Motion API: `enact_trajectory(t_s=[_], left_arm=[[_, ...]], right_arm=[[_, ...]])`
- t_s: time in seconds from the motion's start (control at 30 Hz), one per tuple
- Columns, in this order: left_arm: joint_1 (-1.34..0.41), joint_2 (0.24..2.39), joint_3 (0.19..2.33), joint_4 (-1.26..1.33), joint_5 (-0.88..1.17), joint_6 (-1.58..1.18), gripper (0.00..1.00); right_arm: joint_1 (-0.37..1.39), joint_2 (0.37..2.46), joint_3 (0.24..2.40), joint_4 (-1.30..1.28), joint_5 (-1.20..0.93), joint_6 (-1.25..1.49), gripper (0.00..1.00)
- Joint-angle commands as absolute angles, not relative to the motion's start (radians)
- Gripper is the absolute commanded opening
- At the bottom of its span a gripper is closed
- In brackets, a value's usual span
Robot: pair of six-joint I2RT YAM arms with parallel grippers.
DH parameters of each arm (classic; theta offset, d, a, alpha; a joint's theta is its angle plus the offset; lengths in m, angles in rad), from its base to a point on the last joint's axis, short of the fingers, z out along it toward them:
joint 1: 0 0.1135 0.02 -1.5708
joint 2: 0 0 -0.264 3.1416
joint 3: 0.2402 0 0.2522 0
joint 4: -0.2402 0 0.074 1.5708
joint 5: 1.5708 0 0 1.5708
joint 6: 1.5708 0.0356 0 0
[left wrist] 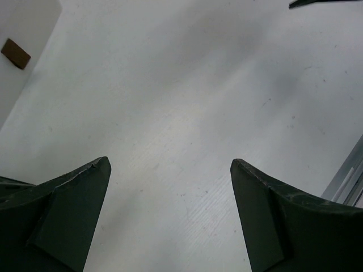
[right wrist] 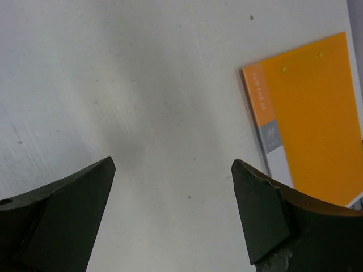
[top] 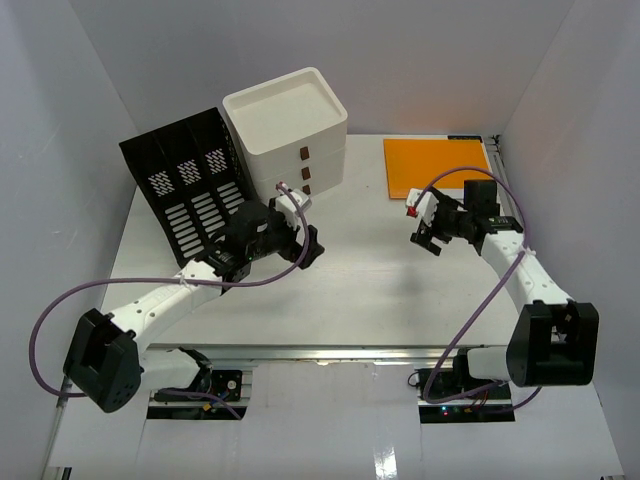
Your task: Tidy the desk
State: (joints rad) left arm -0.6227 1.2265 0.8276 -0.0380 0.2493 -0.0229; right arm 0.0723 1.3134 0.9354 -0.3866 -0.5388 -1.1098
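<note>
Overhead, the orange clip file (top: 435,165) lies far-right on the desk (top: 370,290), just beyond the right gripper (top: 428,238); the left gripper (top: 310,245) is well apart. Left wrist: jaws apart over bare desk. Right wrist: jaws apart, empty, with the file's long spine edge to their right.

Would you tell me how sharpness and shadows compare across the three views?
Top external: sharp, evenly lit, faint shadows on the desk. Left wrist: left gripper edges soft, a grey shadow across the desk. Right wrist: orange clip file lettering slightly blurred.
</note>
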Motion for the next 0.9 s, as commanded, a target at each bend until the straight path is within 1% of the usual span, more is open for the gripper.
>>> enact_trajectory(t_s=[0.0,0.17,0.3,0.6,0.63,0.87], left_arm=[[-0.615,1.122,0.79,-0.021,0.257,-0.033,0.98],[-0.615,1.086,0.778,-0.012,0.238,-0.027,0.98],[-0.615,1.092,0.788,-0.026,0.223,-0.013,0.98],[-0.614,1.111,0.792,-0.025,0.235,-0.011,0.98],[-0.614,1.114,0.793,-0.026,0.236,-0.012,0.98],[-0.613,1.122,0.793,-0.023,0.246,-0.017,0.98]], right_arm=[[0.069,1.435,1.059,-0.362,-0.517,-1.287,0.9],[0.069,1.574,1.146,-0.335,-0.545,-1.394,0.9],[0.071,1.684,1.203,-0.286,-0.537,-1.401,0.9],[0.071,1.894,1.351,-0.237,-0.471,-1.376,1.0],[0.071,1.909,1.356,-0.223,-0.461,-1.372,1.0],[0.074,2.006,1.382,-0.126,-0.389,-1.362,0.92]])
